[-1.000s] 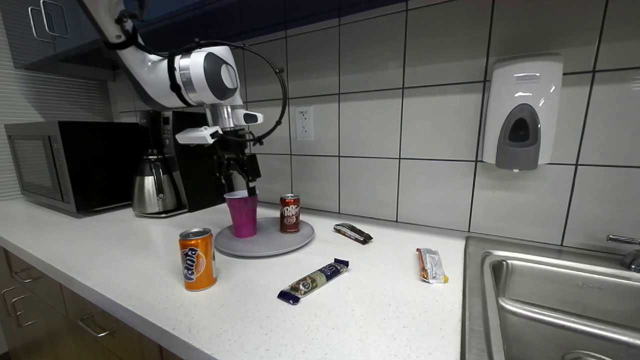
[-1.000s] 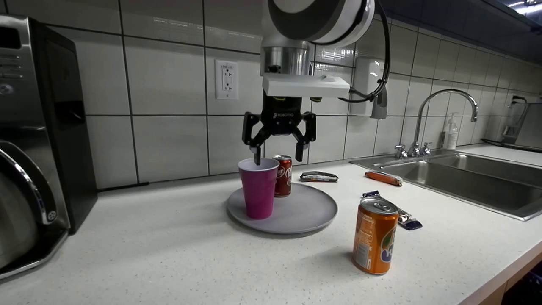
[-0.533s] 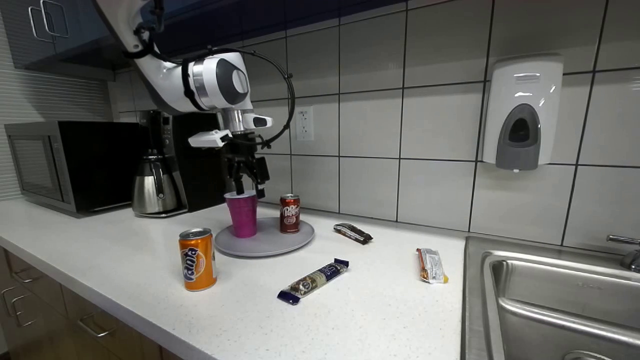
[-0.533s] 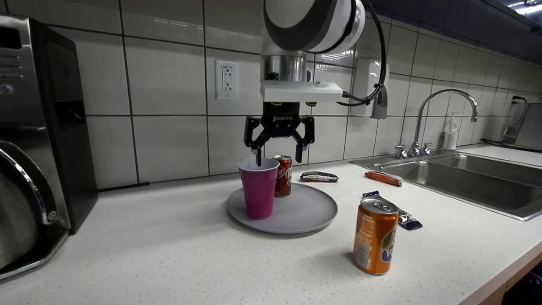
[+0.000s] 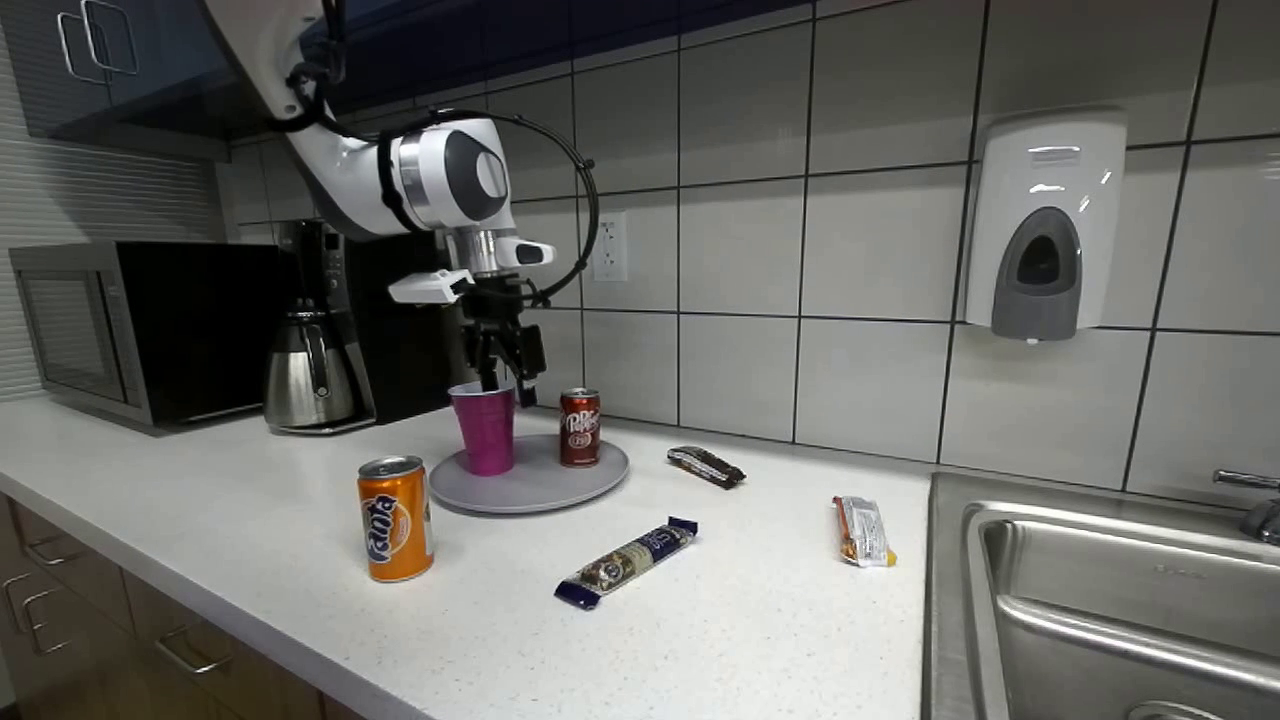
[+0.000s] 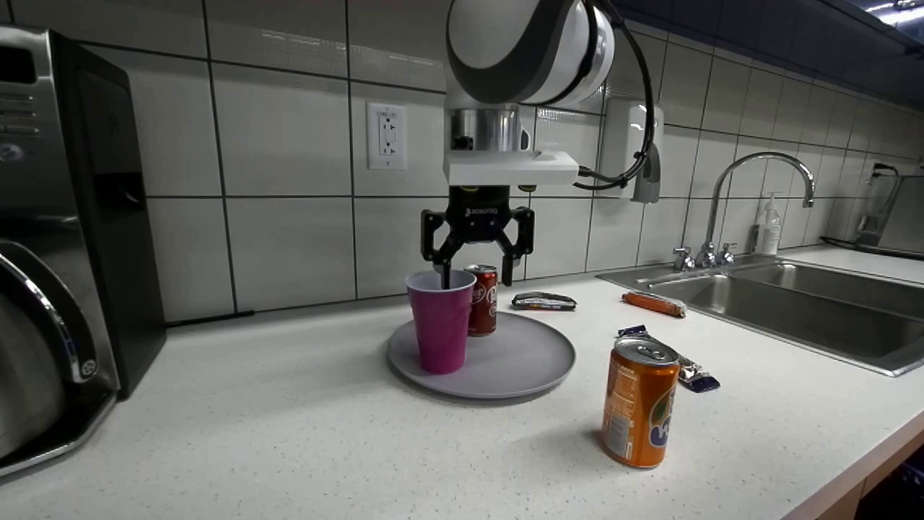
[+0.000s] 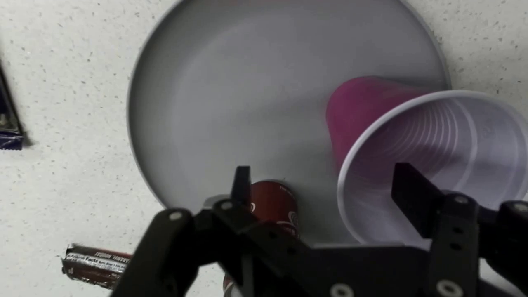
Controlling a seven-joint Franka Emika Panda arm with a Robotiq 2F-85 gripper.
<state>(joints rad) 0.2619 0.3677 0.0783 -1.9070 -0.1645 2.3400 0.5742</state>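
A pink cup (image 6: pixel 440 332) with a pale inside stands upright on a round grey plate (image 6: pixel 523 368). My gripper (image 6: pixel 476 283) hangs over the cup from above with its fingers spread apart. In the wrist view, one of the black fingers (image 7: pixel 412 198) is over the cup's mouth and dips inside the rim, while the opposite one is outside the cup, above the red Dr Pepper can (image 7: pixel 272 202). The cup's near wall (image 7: pixel 342 189) lies between the fingers, and neither visibly presses on it. Behind the cup, the can stands upright on the same plate.
An orange Fanta can (image 5: pixel 395 520) stands on the counter in front of the plate. A blue-ended bar (image 5: pixel 628 562), a dark bar (image 5: pixel 706 466) and an orange-and-white bar (image 5: pixel 864 532) lie toward the sink (image 5: pixel 985 600). A coffee maker (image 6: pixel 86 217) stands beside the tiled wall.
My gripper has come down toward the cup and shifted slightly, so one finger reaches lower inside the rim. The fingers have drawn a little closer together. Cup, plate and cans stay put.
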